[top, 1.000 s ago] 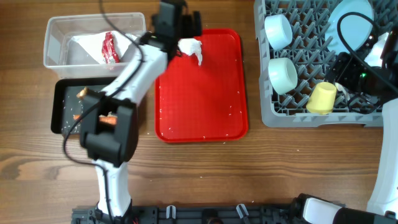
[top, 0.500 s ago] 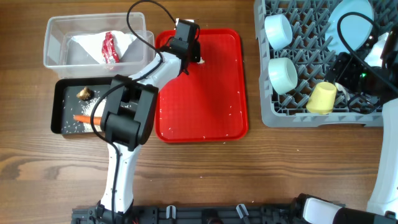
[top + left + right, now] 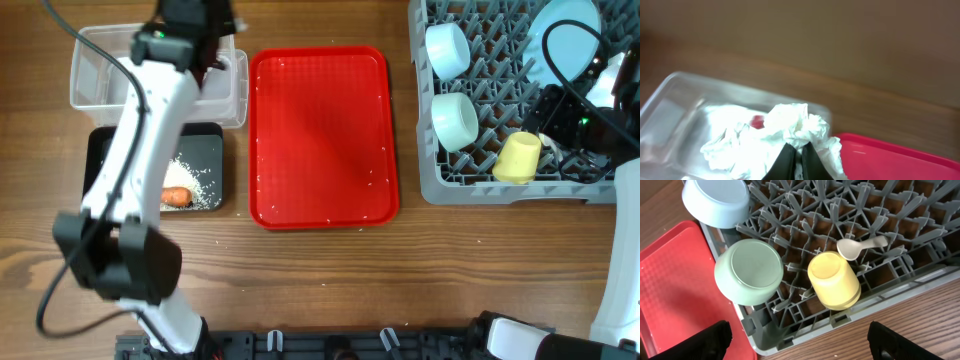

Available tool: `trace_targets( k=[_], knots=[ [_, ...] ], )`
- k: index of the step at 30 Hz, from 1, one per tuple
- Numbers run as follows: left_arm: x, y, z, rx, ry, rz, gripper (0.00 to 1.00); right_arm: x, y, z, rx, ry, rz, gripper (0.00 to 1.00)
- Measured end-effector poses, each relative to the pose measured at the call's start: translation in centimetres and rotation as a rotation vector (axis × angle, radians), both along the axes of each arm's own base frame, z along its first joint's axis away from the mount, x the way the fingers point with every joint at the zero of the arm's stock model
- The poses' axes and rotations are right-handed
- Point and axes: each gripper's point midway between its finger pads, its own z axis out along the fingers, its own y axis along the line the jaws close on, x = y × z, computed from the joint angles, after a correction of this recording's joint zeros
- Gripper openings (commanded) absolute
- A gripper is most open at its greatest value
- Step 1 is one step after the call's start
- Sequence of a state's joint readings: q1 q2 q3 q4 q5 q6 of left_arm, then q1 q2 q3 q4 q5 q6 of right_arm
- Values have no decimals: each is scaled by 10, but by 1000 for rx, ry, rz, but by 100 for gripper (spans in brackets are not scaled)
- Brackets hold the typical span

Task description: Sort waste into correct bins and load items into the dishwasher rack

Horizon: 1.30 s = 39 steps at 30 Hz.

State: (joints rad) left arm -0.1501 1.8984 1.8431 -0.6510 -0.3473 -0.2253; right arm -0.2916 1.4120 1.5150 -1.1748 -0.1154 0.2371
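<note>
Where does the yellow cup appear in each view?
Overhead: yellow cup in the dishwasher rack's near row, right side.
Left wrist: not in it.
Right wrist: centre, right of a pale green bowl.
Shared landmark: red tray, centre overhead, lower right in left wrist, lower left in right wrist.

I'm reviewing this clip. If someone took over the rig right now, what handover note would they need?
Left gripper: fingers shut on a crumpled napkin, over the clear tub, not yet released.
Right gripper: open, empty, above the dishwasher rack.
Done: plate, both bowls, yellow cup and spoon sit in the rack; carrot and rice lie in the black tub.
Left to do: drop the napkin.
</note>
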Motion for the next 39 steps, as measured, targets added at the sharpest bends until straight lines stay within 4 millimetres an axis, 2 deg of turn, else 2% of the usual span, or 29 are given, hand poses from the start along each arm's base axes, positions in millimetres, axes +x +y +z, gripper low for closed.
trace_targets(
  k=[1, 2, 3, 5, 6, 10, 11, 12, 13, 14, 15, 16, 17, 19, 20, 22, 26, 28, 29, 30, 31, 32, 33, 34, 36, 38, 39],
  knots=[
    [6, 22, -28, 11, 58, 38, 48, 0, 0, 0, 0, 0, 0, 91],
    [10, 38, -55, 10, 111, 63, 81, 0, 0, 0, 0, 0, 0, 90],
    [12, 56, -94, -4, 190, 87, 100, 0, 0, 0, 0, 1, 0, 90],
    [7, 72, -136, -25, 284, 101, 100, 0, 0, 0, 0, 0, 0, 90],
    [7, 73, -140, -41, 290, 99, 100, 0, 0, 0, -1, -2, 1, 90],
    [13, 60, -109, -60, 217, 64, 100, 2, -1, 1, -18, -8, 27, 90],
    [11, 57, -87, -63, 176, 56, 100, 2, -1, 2, -23, -10, 35, 90],
    [7, 55, -70, -67, 152, 51, 100, 0, 0, 5, -32, -19, 46, 95],
    [-3, 53, -39, -75, 112, 41, 100, -8, 2, 18, -55, -53, 65, 100],
    [-5, 53, -26, -77, 88, 39, 100, -15, 5, 31, -74, -86, 77, 100],
    [-7, 53, -9, -80, 53, 36, 100, -30, 9, 54, -105, -145, 92, 100],
    [-8, 52, -1, -82, 36, 33, 100, -45, 14, 83, -144, -237, 98, 100],
    [-8, 52, -1, -82, 38, 33, 100, -63, 19, 117, -192, -352, 101, 100],
    [-9, 52, -4, -82, 48, 33, 100, -111, 33, 161, -259, -526, 99, 100],
    [-9, 52, -4, -82, 47, 33, 100, -137, 41, 179, -289, -607, 95, 100],
    [-9, 52, -4, -82, 49, 33, 100, -161, 48, 190, -314, -675, 92, 100],
    [-10, 52, -4, -82, 51, 33, 100, -174, 52, 196, -347, -711, 102, 100],
    [-10, 52, -4, -82, 51, 33, 100, -161, 55, 205, -352, -779, 136, 100],
    [-9, 52, -4, -82, 49, 33, 100, -144, 56, 208, -355, -835, 168, 100],
    [-10, 52, -4, -82, 51, 33, 100, -118, 59, 208, -358, -924, 214, 100],
    [-10, 52, -4, -83, 50, 33, 100, -101, 64, 184, -325, -916, 259, 100],
    [-10, 52, -5, -83, 52, 33, 100, -89, 66, 174, -322, -963, 279, 100],
    [-10, 52, -4, -83, 50, 32, 100, -78, 75, 153, -303, -1015, 316, 100],
    [-10, 52, -4, -83, 51, 33, 100, -74, 88, 112, -264, -1018, 365, 100],
    [-9, 52, -4, -83, 49, 32, 100, -74, 99, 76, -220, -1089, 370, 100],
    [-10, 52, -5, -84, 52, 31, 100, -74, 105, 12, -136, -1062, 338, 100],
    [-10, 52, -5, -84, 52, 31, 100, -74, 104, -12, -124, -1056, 314, 100]
  ],
)
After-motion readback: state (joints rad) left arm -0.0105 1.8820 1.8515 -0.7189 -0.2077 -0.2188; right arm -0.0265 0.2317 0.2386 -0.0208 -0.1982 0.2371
